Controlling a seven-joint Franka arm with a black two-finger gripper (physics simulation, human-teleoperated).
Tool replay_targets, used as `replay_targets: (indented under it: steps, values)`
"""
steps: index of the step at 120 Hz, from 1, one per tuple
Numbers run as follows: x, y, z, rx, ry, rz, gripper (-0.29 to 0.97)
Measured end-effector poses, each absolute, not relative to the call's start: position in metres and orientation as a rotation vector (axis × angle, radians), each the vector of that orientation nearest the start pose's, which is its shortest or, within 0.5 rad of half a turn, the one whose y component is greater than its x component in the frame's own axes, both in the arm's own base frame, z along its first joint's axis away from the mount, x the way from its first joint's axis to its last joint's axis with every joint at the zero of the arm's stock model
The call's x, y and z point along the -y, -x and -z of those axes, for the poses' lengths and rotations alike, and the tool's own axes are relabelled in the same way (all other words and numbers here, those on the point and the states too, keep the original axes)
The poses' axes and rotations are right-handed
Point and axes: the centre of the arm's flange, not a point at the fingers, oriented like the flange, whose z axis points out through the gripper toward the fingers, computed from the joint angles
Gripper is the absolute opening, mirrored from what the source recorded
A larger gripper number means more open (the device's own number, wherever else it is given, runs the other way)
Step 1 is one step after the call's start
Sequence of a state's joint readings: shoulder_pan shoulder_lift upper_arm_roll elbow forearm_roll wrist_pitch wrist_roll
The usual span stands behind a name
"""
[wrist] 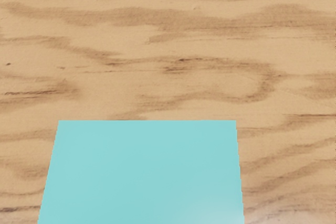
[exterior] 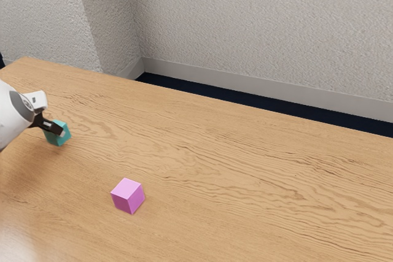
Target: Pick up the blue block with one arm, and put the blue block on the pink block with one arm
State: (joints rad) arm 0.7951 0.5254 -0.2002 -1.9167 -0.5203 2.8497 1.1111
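Blue block (wrist: pixel 142 174) sits right under the claw (exterior: pixel 54 129).

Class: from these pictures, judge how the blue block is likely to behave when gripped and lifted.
The blue block looks like a flat-faced cube, so it probably won't roll and should sit steady on the table. Its crisp, straight edges in the wrist view suggest it is stiff. Its smooth, plain faces might be slightly slippery.

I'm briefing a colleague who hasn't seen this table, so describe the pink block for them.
On the light wooden table by the white textured wall, look toward the near edge. The small pink cube sits alone there; the only other cube is teal-blue, farther toward the exterior view's left.
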Motion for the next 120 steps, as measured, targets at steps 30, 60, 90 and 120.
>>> replay_targets:
  steps: [30, 60, 90, 120]
  values:
    - [-0.403, -0.521, -0.257, 0.05, 2.977, 0.797, 0.57]
    - [-0.407, -0.522, -0.258, 0.057, 2.956, 0.813, 0.44]
    - [-0.407, -0.523, -0.253, 0.066, 2.955, 0.818, 0.39]
    - [-0.393, -0.525, -0.28, 0.025, 2.915, 0.839, 0.3]
